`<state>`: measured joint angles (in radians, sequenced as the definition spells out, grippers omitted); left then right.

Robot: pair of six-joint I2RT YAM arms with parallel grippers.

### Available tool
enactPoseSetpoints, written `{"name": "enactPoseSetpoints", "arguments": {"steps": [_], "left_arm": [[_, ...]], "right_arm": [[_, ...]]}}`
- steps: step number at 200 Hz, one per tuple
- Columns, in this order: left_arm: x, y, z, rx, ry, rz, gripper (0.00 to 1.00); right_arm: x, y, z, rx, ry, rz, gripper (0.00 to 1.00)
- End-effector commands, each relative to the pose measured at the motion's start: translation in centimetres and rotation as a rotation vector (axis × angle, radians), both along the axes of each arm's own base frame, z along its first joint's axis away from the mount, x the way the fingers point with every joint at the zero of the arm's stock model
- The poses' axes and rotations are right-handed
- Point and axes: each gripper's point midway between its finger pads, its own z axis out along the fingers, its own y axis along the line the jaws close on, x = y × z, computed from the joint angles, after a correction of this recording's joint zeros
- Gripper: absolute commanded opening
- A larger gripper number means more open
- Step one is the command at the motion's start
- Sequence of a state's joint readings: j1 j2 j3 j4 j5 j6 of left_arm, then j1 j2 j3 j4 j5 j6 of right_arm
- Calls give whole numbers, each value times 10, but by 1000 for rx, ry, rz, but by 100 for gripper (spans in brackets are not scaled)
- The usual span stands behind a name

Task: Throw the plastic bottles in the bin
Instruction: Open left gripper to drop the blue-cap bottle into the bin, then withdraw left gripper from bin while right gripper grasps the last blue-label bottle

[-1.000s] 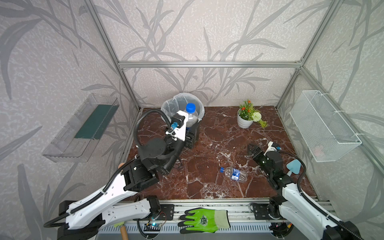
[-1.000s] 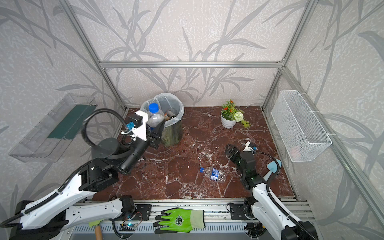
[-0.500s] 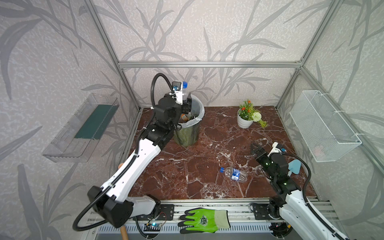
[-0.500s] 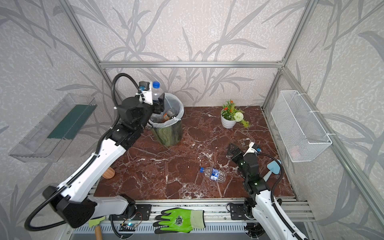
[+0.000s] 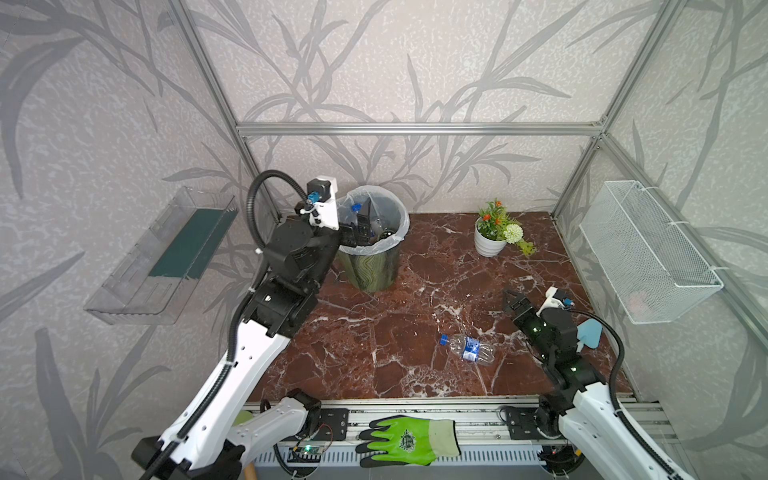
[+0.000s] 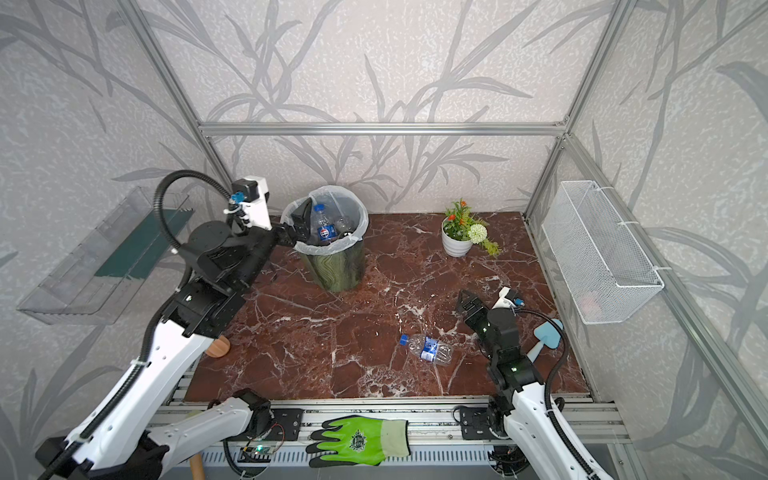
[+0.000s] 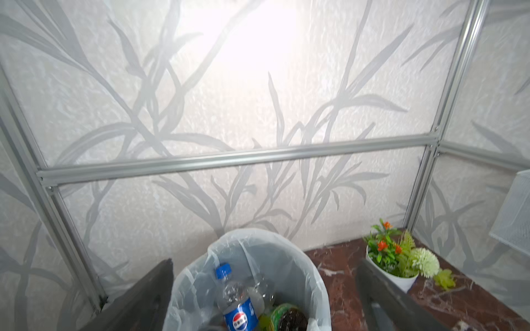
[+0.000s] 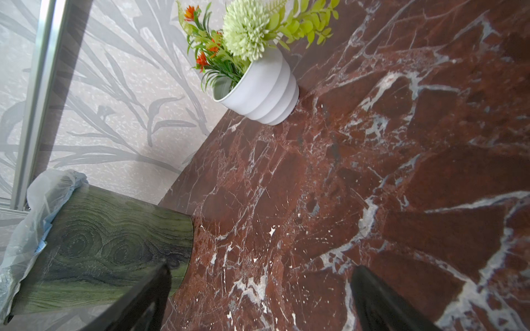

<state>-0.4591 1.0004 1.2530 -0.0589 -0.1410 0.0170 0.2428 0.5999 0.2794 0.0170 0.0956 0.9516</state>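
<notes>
The bin (image 5: 370,253), a dark green wavy-patterned can lined with a translucent white bag, stands at the far left of the marble table (image 5: 374,332), close to the back wall. Inside it a clear bottle with a blue cap and blue label (image 6: 325,227) leans with its cap up, resting among other clear bottles and a lime-green one (image 7: 275,313), as the left wrist view shows. The left gripper (image 6: 305,224) hangs at the bin's left rim, over its mouth; its fingers (image 7: 143,295) stand wide apart on either side of the liner and hold nothing. A second clear bottle with a blue cap and blue label (image 5: 469,348) lies on its side on the near right part of the table, cap pointing left, well apart from the bin. Just to its right, and a little farther back, the right gripper (image 5: 513,301) points toward the far left with its jaws spread and empty, clear of the bottle; its wrist view shows only bare marble between the fingers (image 8: 137,301). A white ribbed flower pot (image 5: 490,243) stands at the far right of the table, a white wire basket (image 5: 648,257) hangs on the right wall, a clear shelf (image 5: 166,257) on the left wall, and a green glove (image 5: 409,436) lies on the near rail.
</notes>
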Motion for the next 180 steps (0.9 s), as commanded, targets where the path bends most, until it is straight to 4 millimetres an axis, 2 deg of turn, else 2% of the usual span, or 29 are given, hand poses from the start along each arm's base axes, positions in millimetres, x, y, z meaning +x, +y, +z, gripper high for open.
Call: {"name": "enactPoseSetpoints", "arguments": {"steps": [1,33,72,118,142,180], "left_arm": [[3,-11,-40,-2,83,-50,98],[-7,-10,-86,-33,185,-64,98],[-23,4,-120,-39,240,-27,98],[-34,17,-133,-25,259,16,98],[-34,17,-140,-26,271,17,98],[-33,17,-149,-20,297,24,98]], "right_arm": [[-3,1,-3,35,71,-9,98],[-17,18,-34,144,248,41,97],[-44,28,-54,205,408,39,98],[-73,35,-59,291,505,0,99],[-85,54,-65,361,583,31,99],[-98,80,-65,362,672,49,99]]}}
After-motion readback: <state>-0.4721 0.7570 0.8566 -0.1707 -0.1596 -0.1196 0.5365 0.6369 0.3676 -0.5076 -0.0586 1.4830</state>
